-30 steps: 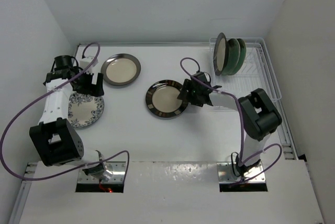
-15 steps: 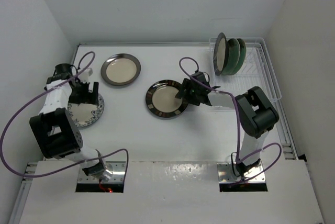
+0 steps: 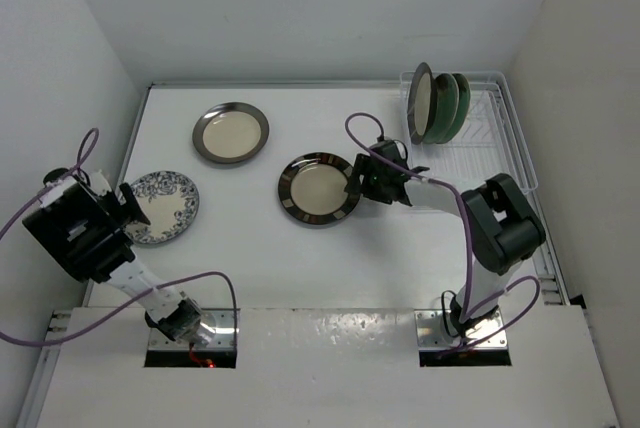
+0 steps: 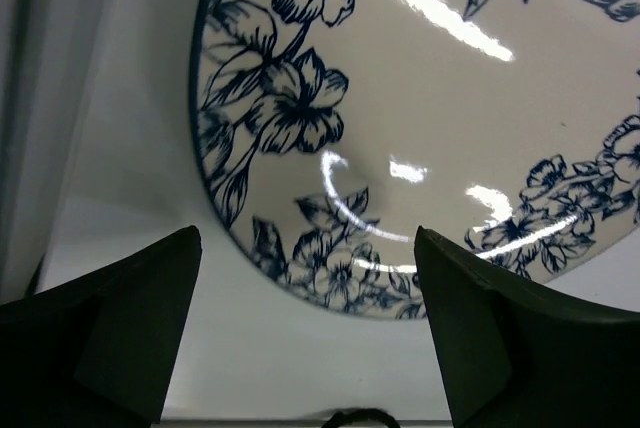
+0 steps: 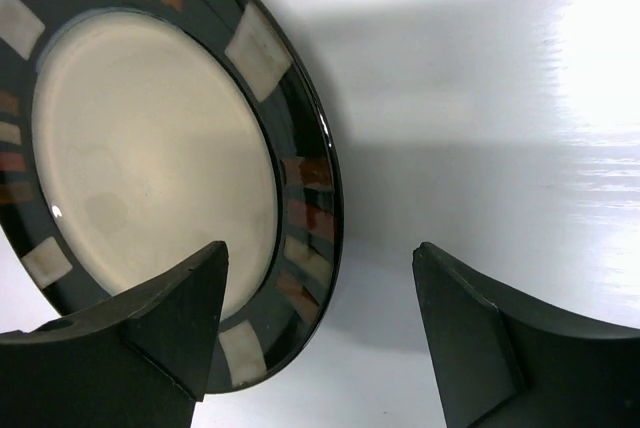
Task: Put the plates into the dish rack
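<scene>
Glossy white table (image 3: 260,268) boxed in by plain white walls (image 3: 300,8).

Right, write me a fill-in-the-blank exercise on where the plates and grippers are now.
1. ___ plates lie flat on the table.
2. The left gripper is open at the rim of the flowered plate, whose flowers are ___.
3. The right gripper is ___, at the edge of the striped-rim plate.
4. The green plates stand in the ___.
Missing words: three; blue; open; rack.
</scene>
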